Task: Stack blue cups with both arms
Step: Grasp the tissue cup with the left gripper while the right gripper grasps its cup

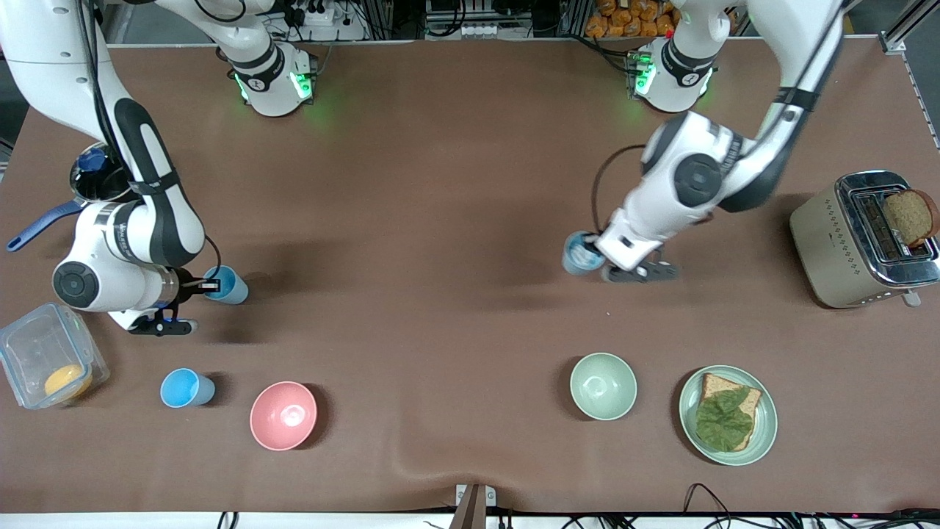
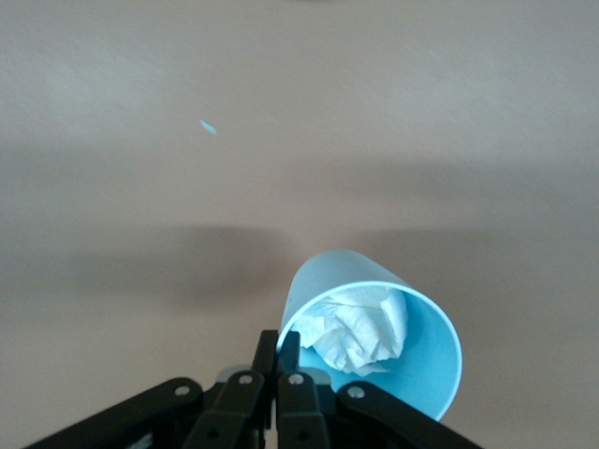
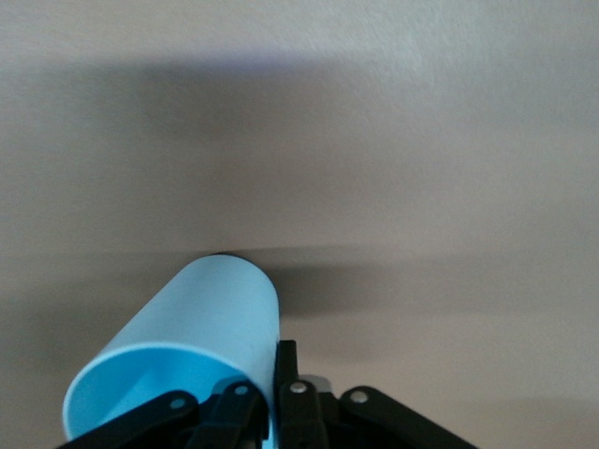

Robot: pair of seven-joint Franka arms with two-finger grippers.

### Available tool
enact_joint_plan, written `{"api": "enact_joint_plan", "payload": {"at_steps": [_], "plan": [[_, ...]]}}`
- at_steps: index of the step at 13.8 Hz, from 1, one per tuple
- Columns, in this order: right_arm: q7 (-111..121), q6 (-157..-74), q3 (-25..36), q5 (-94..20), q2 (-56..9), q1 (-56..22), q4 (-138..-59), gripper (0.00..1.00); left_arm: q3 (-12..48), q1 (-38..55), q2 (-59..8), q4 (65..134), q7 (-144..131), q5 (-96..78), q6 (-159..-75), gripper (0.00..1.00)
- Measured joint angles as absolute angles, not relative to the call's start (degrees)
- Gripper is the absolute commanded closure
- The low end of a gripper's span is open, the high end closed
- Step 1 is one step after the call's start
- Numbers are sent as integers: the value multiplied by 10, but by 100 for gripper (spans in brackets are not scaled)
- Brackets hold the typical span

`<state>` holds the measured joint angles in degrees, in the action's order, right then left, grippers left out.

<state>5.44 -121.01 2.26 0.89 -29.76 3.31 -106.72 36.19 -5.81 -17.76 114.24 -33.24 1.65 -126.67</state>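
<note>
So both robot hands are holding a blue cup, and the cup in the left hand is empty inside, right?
Not quite. Both do hold a blue cup, but the left gripper holds a cup that is not empty: the left wrist view shows crumpled white paper inside it. The right gripper pinches the rim of the other blue cup.

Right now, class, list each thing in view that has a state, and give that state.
Left tool: shut on the cup with tissue.
Right tool: shut on the empty blue cup.
Third blue cup: on the table, ungripped.
Toaster: bread sticking up.
Container: lid on.
</note>
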Motion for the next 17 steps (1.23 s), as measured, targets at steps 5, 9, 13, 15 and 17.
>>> {"api": "enact_joint_plan", "payload": {"at_steps": [5,9,13,15,17], "plan": [[66,-1193,14,9,-249,31,-1050,100,373,30,-210,1135,-460,16,-1297,100],[67,-1099,11,8,-208,31,-1002,100,372,74,-242,1128,-517,16,-1330,100],[67,-1056,10,-22,-202,27,-965,100,368,106,-262,1122,-554,21,-1352,100],[50,-1050,8,-57,-202,11,-960,100,356,131,-276,1109,-602,62,-1354,100],[-7,-1036,6,-72,-202,-20,-946,100,349,153,-301,1085,-655,106,-1355,100]]}}
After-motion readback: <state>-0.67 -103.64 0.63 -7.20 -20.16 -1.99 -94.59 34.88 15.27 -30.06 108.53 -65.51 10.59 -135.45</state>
